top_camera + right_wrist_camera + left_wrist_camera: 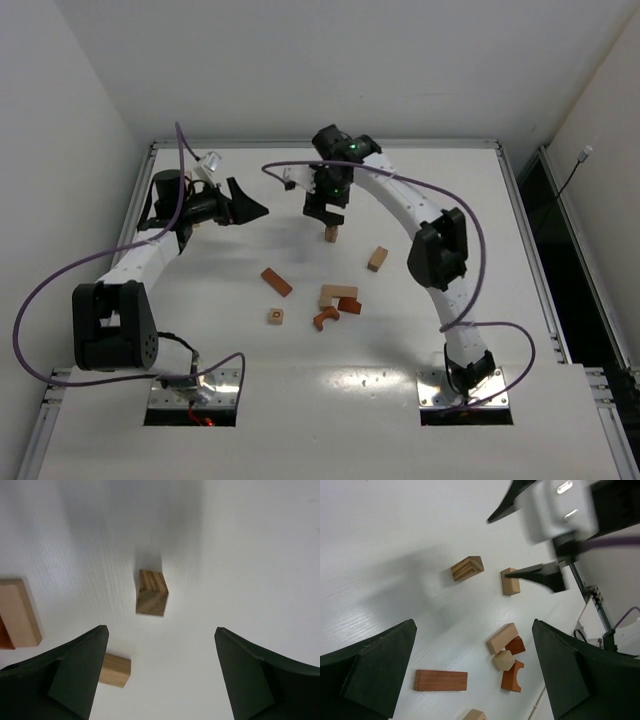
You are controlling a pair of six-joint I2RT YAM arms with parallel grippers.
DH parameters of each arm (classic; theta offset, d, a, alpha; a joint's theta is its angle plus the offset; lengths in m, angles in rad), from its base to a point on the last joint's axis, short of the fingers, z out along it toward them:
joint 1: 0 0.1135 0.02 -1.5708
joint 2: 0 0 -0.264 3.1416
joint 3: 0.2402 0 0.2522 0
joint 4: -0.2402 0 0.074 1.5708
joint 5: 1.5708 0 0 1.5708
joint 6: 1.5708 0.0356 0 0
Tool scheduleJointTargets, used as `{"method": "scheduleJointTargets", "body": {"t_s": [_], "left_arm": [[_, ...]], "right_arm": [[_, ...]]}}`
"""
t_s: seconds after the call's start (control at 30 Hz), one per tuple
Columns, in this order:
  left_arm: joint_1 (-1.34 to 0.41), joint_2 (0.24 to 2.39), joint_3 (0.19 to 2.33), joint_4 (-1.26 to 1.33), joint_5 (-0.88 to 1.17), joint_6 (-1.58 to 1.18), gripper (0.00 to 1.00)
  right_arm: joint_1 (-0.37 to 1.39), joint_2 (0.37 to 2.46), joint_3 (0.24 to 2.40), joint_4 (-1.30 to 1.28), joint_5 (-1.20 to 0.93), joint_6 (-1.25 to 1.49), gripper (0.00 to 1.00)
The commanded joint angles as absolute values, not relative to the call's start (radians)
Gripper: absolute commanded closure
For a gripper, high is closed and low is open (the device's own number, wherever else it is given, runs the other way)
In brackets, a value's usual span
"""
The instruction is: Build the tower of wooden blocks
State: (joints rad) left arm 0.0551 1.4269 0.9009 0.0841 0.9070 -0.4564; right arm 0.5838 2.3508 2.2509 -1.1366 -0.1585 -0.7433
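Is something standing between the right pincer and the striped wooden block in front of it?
Nothing visible does. The right pincer is open and the striped block stands ahead of the gap between its fingers, with bare table between. A small pale block lies off to one side, apart from it.

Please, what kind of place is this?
Probably a robot test cell: bare white walls, a white rimmed table, and two purple-cabled robot arms, left and right, bolted at its edge.

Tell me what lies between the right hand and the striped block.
Nothing: the right wrist view shows only bare table between the right hand and the striped block.
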Motion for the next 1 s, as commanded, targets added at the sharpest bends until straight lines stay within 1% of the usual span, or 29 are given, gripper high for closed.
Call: {"method": "scheduleJointTargets", "body": {"t_s": [0.0, 0.1, 0.13, 0.17, 0.2, 0.23, 0.27, 0.3, 0.33, 0.4, 0.5, 0.67, 0.7, 0.8, 0.9, 0.97], "left_arm": [[0.046, 1.359, 0.893, 0.046, 0.890, -0.375, 0.00], [-0.059, 1.335, 0.931, -0.096, 0.816, -0.232, 0.00], [-0.102, 1.335, 0.946, -0.170, 0.781, -0.198, 0.00], [-0.198, 1.335, 0.980, -0.201, 0.743, -0.143, 0.00], [-0.253, 1.335, 0.995, -0.225, 0.660, -0.121, 0.00], [-0.309, 1.354, 1.015, -0.248, 0.600, -0.109, 0.00], [-0.422, 1.370, 1.060, -0.290, 0.548, -0.088, 0.00], [-0.477, 1.405, 1.083, -0.307, 0.461, -0.087, 0.00], [-0.576, 1.425, 1.129, -0.319, 0.415, -0.087, 0.00], [-0.661, 1.472, 1.179, -0.330, 0.317, -0.121, 0.00], [-0.777, 1.583, 1.274, -0.330, 0.255, -0.216, 0.00], [-0.841, 1.778, 1.405, -0.339, 0.222, -0.371, 0.00], [-0.841, 1.851, 1.454, -0.339, 0.222, -0.415, 0.00], [-0.841, 1.951, 1.575, -0.376, 0.222, -0.440, 0.00], [-0.841, 2.022, 1.598, -0.341, 0.204, -0.475, 0.05], [-0.841, 2.075, 1.629, -0.341, 0.213, -0.489, 0.13]], "right_arm": [[0.522, 2.113, 2.231, -1.104, -0.195, -0.681, 0.15], [0.453, 2.005, 2.145, -1.040, -0.183, -0.605, 0.15], [0.389, 1.938, 2.094, -1.004, -0.170, -0.580, 0.15], [0.347, 1.906, 2.064, -0.979, -0.170, -0.518, 0.15], [0.303, 1.873, 2.034, -0.959, -0.170, -0.485, 0.15], [0.207, 1.820, 1.982, -0.921, -0.170, -0.448, 0.15], [0.157, 1.793, 1.955, -0.905, -0.170, -0.370, 0.14], [0.062, 1.770, 1.906, -0.894, -0.188, -0.339, 0.14], [0.022, 1.729, 1.881, -0.881, -0.189, -0.284, 0.14], [-0.067, 1.691, 1.803, -0.871, -0.210, -0.265, 0.14], [-0.109, 1.617, 1.691, -0.861, -0.210, -0.244, 0.14], [-0.166, 1.542, 1.553, -0.821, -0.210, -0.178, 0.14], [-0.178, 1.542, 1.542, -0.810, -0.210, -0.151, 0.14], [-0.233, 1.517, 1.519, -0.799, -0.236, -0.127, 0.12], [-0.281, 1.517, 1.509, -0.799, -0.284, -0.115, 0.12], [-0.304, 1.517, 1.509, -0.799, -0.319, -0.115, 0.12]]}}
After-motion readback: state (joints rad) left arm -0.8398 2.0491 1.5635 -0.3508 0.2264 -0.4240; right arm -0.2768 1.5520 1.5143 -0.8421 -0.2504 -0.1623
